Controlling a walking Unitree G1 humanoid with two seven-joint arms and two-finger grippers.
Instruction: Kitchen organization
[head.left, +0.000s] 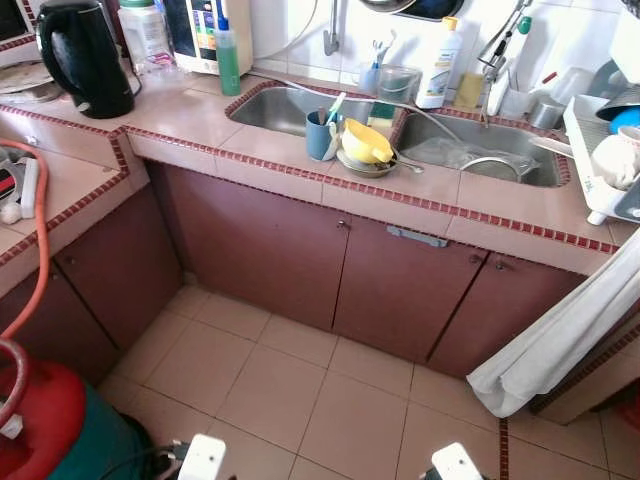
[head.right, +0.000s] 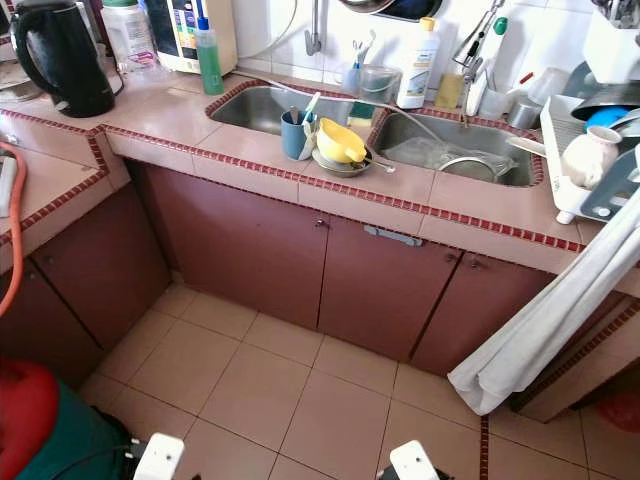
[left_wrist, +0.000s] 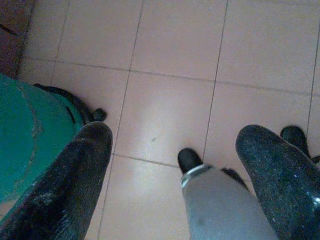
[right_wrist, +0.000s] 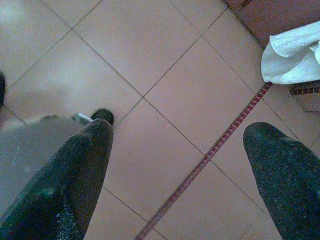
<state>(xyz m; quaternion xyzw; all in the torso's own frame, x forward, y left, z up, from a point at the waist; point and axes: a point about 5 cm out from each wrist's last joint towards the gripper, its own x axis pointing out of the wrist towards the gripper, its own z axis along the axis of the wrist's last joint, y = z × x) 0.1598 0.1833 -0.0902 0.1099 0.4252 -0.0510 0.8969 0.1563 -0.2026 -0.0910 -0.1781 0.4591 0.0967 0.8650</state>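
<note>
Kettle (head.left: 82, 55): stands at the table's left corner, away from the wet sinks.
Blue cup (head.left: 320, 135): on the ledge before the left sink (head.left: 280, 108), touching the yellow bowl (head.left: 365, 142) stacked on plates, likely awaiting washing.
Left gripper (left_wrist: 175, 165): we move it over floor tiles, jaws apart, empty.
Right gripper (right_wrist: 177, 170): likewise spread, holding nothing.

We're looking down at a tiled kitchen corner — pinkish counter (head.left: 270, 140) with a dark red mosaic trim, running across the upper half of the frame and turning down the left side. Maroon cabinet doors (head.left: 260, 250) sit under it, one with a small grey handle (head.left: 417, 236). White tiled wall (head.left: 300, 30) along the top edge. Floor (head.left: 300, 390) is plain beige square tile, with a thin red mosaic strip (right_wrist: 210, 155) near the lower right — lighting's soft and even.
</note>
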